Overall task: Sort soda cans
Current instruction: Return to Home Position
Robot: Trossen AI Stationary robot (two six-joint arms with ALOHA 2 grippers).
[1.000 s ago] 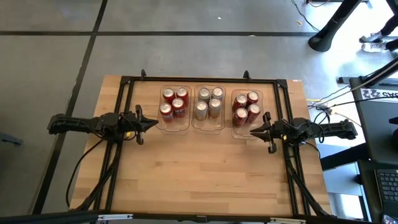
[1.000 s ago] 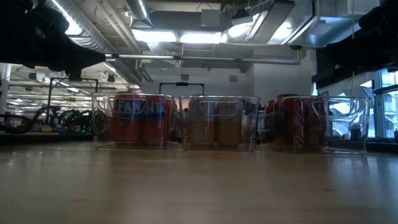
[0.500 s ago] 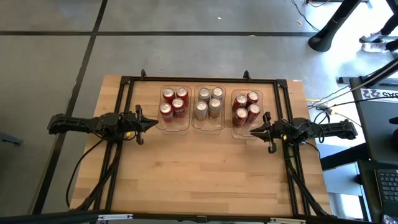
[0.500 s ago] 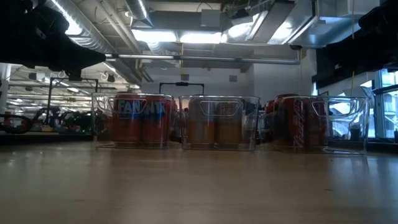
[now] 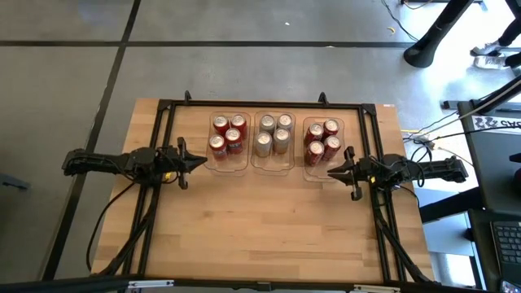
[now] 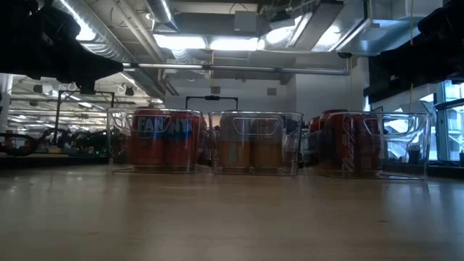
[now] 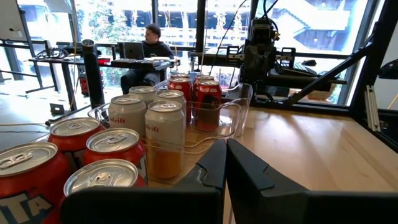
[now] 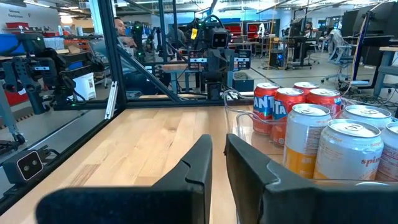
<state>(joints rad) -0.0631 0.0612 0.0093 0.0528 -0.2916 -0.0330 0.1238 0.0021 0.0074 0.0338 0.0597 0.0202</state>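
Wooden table (image 5: pixel 260 220), clear bins (image 5: pixel 272 169) walling soda cans (image 5: pixel 263 143)

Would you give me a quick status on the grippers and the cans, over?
Left gripper shut, empty, beside left bin. Right gripper empty, beside right bin. All twelve cans in bins. Nothing in the way.

Glossy painted metal soda cans (image 5: pixel 262 145), clear shiny plastic bins (image 5: pixel 272 166), and a matt, pale, smooth-grained wooden table (image 5: pixel 260 220).
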